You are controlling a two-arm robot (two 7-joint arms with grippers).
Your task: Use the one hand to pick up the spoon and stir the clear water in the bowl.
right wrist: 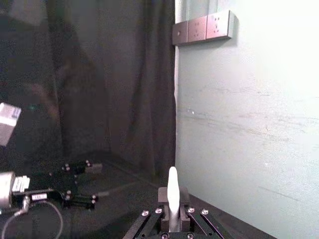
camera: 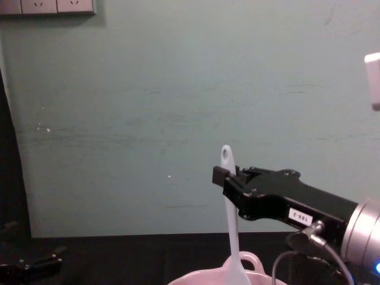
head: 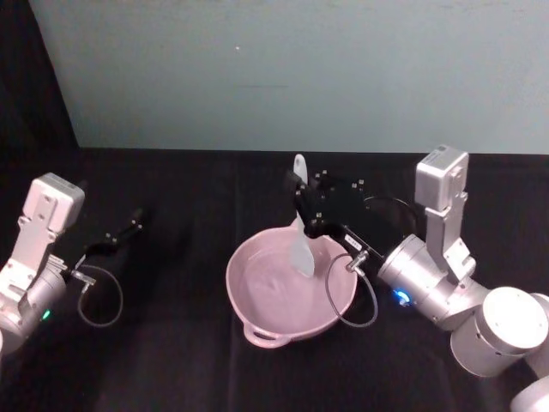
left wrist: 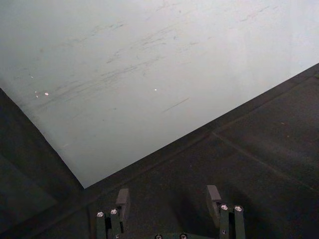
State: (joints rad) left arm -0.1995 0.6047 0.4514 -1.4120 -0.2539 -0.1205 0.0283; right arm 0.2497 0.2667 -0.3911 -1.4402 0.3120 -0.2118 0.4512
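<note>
A pale pink bowl (head: 257, 296) with a loop handle sits on the black table, holding clear water; its far rim shows in the chest view (camera: 252, 261). My right gripper (head: 302, 206) is shut on the white spoon (head: 301, 245), gripping its thin handle near the top. The spoon stands nearly upright, its flat blade down inside the bowl near the middle. The holed handle end sticks up above the jaws (camera: 226, 155). From the right wrist the handle tip (right wrist: 172, 186) rises between the fingers. My left gripper (head: 129, 230) rests open at the far left, apart from the bowl.
A pale green wall (head: 300, 69) stands behind the table. A grey cable (head: 343, 296) loops from my right wrist over the bowl's right rim. A black curtain (right wrist: 99, 74) closes the left side.
</note>
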